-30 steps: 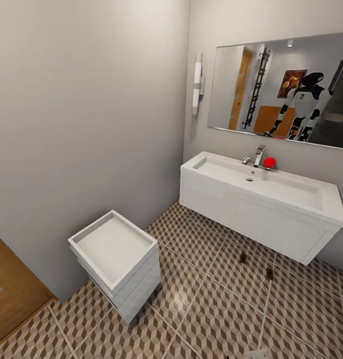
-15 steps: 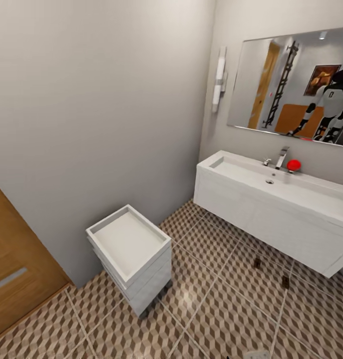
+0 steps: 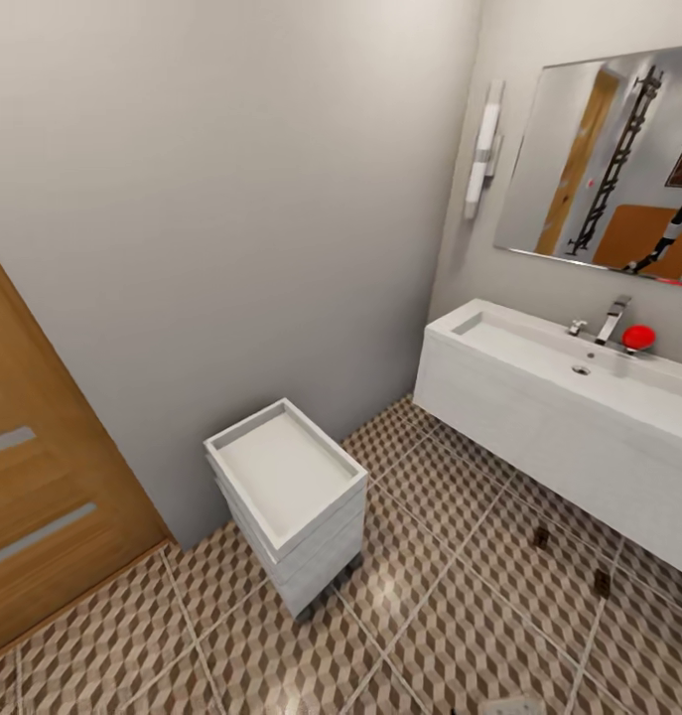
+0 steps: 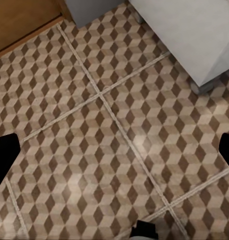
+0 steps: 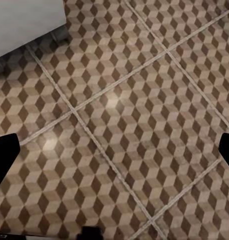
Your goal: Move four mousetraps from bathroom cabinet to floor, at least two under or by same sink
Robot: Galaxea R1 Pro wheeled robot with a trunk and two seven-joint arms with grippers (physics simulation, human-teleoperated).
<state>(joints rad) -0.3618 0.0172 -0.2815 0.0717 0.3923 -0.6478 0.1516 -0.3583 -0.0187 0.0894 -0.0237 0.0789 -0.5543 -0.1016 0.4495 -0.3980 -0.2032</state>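
Two mousetraps lie on the cube-patterned bathroom floor (image 3: 440,616) at the foot of the white sink unit (image 3: 539,417): one mousetrap (image 3: 542,537) nearer the sink front, the other mousetrap (image 3: 602,583) a tile further out. Both are small and dark at this distance. The cabinet is in view. My left gripper (image 4: 114,152) hangs open over bare floor tiles (image 4: 109,150), its black fingertips (image 4: 4,157) wide apart with nothing between them. My right gripper (image 5: 114,152) is open too, above the tiles (image 5: 124,130).
A low white drawer unit (image 3: 286,492) with a tray-like top stands by the grey wall. A wooden door (image 3: 43,497) is at the left. Above the sink hang a mirror (image 3: 618,169) and a wall light (image 3: 482,149); a faucet (image 3: 611,320) and a red object (image 3: 638,338) sit on its rim.
The head camera has turned left, so sink, mirror and drawer unit slid right in the picture and more of the door shows. The things themselves have not moved.
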